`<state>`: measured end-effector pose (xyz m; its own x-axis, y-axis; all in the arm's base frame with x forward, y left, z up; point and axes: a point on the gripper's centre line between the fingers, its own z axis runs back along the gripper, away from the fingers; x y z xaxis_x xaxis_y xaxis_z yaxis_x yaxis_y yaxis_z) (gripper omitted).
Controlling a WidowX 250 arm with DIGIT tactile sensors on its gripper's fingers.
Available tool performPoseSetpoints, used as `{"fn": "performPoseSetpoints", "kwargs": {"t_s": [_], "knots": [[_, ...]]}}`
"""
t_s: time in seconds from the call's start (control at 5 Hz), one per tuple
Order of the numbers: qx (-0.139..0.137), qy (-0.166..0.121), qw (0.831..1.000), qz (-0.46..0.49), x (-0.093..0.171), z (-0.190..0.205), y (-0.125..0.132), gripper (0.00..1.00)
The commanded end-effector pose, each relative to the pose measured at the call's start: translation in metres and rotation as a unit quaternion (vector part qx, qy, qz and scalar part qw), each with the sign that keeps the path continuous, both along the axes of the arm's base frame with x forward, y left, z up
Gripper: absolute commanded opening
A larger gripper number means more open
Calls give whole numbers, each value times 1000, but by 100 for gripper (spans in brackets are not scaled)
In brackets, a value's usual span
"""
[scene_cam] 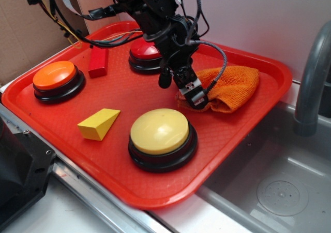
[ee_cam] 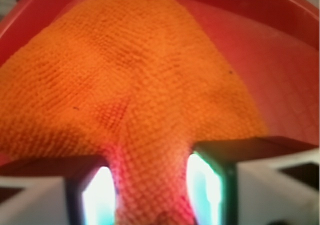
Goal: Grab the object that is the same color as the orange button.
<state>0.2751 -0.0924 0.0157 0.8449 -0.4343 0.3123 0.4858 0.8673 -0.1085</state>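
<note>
We see the black claw [scene_cam: 194, 94] pinching, prob. tight, a fold of the nubby orange microfibre cloth [scene_cam: 234, 86] on the red plastic tray [scene_cam: 62, 134].

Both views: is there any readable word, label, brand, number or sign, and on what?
None can be read. The pincer carries a small white patch in the exterior view, too small and blurred to tell whether it holds text. The orange cloth, tray and orange button show no text.

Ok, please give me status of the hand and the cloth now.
Hand shut on cloth, fold pinched between fingers. Cloth on tray, not lifted. Nothing in the way.
</note>
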Motion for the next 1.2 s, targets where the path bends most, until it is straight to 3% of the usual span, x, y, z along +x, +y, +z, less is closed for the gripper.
{"fn": "performPoseSetpoints", "kwargs": {"t_s": [0.0, 0.2, 0.4, 0.6, 0.8, 1.0], "knots": [[123, 38, 984, 119, -23, 25, 3, 0], [163, 101, 967, 166, -33, 73, 10, 0], [172, 113, 962, 180, -40, 107, 5, 0], [139, 144, 960, 199, -52, 158, 13, 0], [145, 149, 961, 181, -72, 196, 23, 0], [171, 141, 937, 269, -92, 216, 31, 0]]}}
